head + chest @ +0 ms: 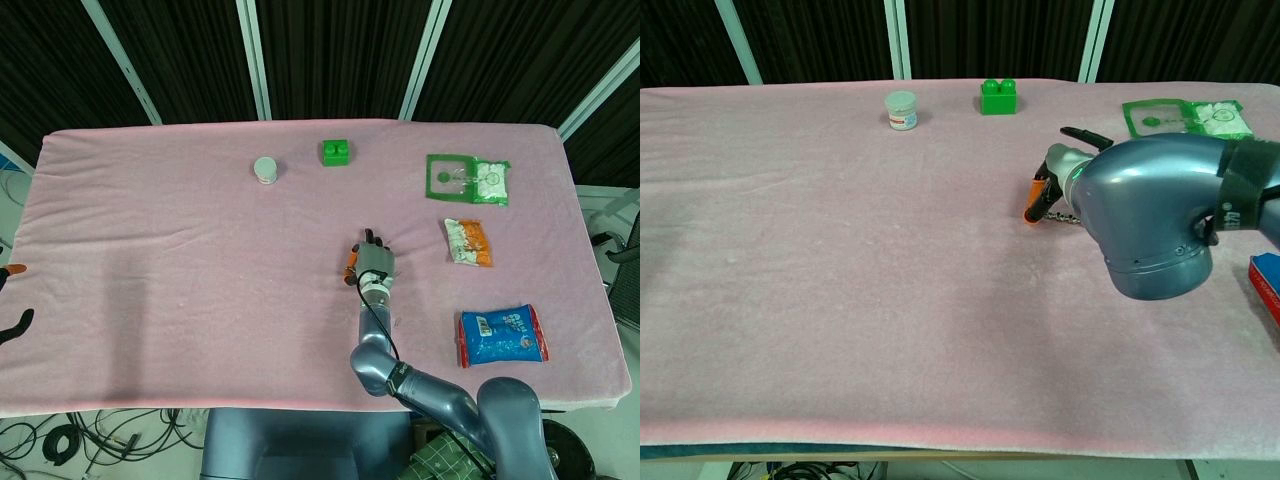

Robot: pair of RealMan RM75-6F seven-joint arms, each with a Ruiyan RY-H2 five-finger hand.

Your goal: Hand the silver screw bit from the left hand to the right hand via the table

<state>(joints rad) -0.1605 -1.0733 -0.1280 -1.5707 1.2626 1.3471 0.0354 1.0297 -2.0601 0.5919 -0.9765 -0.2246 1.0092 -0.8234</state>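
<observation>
Right hand [374,262]: lowered to the pink table cloth [180,240], in front of and slightly right of the green brick [336,152], well apart from it. Fingers curled down with the orange-tipped fingertips [1038,197] touching or just above the cloth; whether they have closed on anything cannot be told, as the elbow housing hides most of the hand in the chest view.

Silver screw bit [1068,217]: lying flat on the cloth just under the right hand, its twisted shank partly showing beside the fingertips; nearer the camera than the green brick.

Left hand [14,300]: only an orange and a dark fingertip show at the table's left edge, far left of the green brick; pose cannot be told, nothing seen in it.

Step in hand (judgement): the bit has been set down; the pick-up by the right hand is under way, grasp not confirmed.

Next move calls for (judgement): a firm pinch across the thin shank, which may roll or sink into the soft cloth, then a straight lift.
</observation>
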